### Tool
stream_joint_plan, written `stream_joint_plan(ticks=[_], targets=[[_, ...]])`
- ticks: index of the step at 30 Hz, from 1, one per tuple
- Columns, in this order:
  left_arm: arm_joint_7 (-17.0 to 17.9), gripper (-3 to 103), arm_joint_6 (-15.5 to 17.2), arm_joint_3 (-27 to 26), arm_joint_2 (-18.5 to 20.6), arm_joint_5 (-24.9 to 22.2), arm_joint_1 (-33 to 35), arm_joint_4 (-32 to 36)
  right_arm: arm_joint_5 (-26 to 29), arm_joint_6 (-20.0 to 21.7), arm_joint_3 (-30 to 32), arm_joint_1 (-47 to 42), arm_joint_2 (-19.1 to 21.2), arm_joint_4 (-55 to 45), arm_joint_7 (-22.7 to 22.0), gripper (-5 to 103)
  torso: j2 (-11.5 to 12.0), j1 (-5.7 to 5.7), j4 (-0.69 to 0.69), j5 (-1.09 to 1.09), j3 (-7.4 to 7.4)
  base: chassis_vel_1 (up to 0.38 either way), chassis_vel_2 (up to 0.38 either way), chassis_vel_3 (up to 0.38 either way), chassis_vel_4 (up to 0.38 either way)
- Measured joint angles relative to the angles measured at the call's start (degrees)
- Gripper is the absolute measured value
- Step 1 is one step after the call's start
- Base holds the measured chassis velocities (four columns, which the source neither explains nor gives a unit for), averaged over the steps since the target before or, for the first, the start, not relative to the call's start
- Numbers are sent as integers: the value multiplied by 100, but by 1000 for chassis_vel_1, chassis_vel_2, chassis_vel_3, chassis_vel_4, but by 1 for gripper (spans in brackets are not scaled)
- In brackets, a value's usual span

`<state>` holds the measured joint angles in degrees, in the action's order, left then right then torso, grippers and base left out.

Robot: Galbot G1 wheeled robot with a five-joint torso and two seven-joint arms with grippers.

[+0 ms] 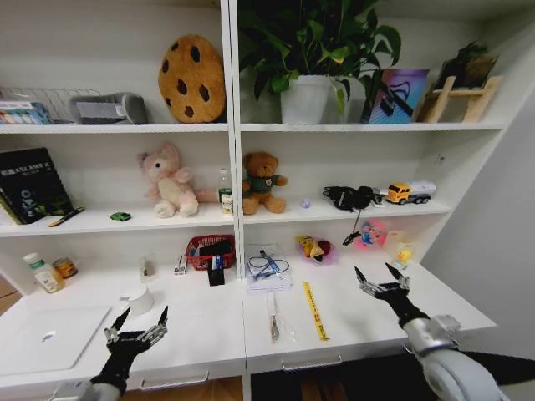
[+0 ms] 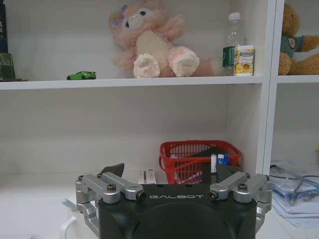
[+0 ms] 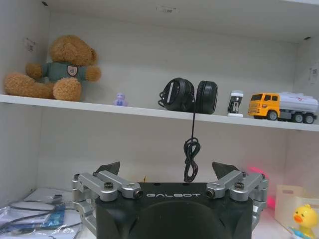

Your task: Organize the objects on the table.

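The thin silver laptop lies closed at the left end of the white table. My left gripper hovers open just right of it, near the front edge, holding nothing; in the left wrist view the left gripper faces a red basket. My right gripper hangs open and empty above the right part of the table, right of a yellow ruler. A small green item sits on the shelf above. A bagged pen-like tool lies mid-table.
A white mug, a black pen holder, papers with a cable and a pink bowl stand toward the back. Bottles are at the far left. Shelves hold plush toys, headphones and a toy truck.
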<state>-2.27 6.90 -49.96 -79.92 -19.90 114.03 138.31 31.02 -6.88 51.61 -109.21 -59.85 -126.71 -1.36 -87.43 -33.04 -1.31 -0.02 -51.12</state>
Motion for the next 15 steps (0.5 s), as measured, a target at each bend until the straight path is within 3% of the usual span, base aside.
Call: stream_joint_plan(ticks=[5,15], targets=[[0,100,0,0,0,0,0,0,-309,-161,-12,-449,-699,-337,118,100,0,-1,0,1,-1,0,0,0,0],[-1,100,0,0,0,0,0,0,-394,-140,-67,-542,-868,-399,216,100,1,-2,2,2,-1,0,0,0,0]])
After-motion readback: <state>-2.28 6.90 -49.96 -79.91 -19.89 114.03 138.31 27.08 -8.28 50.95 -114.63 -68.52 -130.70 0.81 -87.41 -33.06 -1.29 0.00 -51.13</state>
